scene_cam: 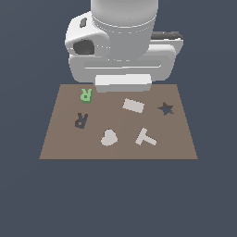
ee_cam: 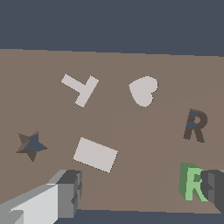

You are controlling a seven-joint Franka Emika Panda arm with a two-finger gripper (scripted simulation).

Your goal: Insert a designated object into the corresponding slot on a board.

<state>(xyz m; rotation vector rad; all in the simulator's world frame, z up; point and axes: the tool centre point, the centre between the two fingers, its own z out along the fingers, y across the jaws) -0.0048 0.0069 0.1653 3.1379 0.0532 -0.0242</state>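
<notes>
The light-green R block (scene_cam: 86, 95) stands on the brown board (scene_cam: 65, 143) near its far edge, on the exterior view's left. The dark R-shaped slot (scene_cam: 81, 120) lies just in front of it, empty. In the wrist view my gripper (ee_cam: 142, 189) is open wide and low over the board's far edge. The green R (ee_cam: 191, 181) sits just inside one finger (ee_cam: 214, 188), far from the other finger (ee_cam: 68, 192). I cannot tell if that finger touches it. The slot also shows in the wrist view (ee_cam: 195, 125). In the exterior view the arm's white hand hides the fingers.
The board also carries a pale grey rectangle (scene_cam: 133, 105), a heart (scene_cam: 109, 137), a T piece (scene_cam: 145, 137) and a dark star cutout (scene_cam: 165, 109). The arm's white body (scene_cam: 122, 41) looms over the board's far edge.
</notes>
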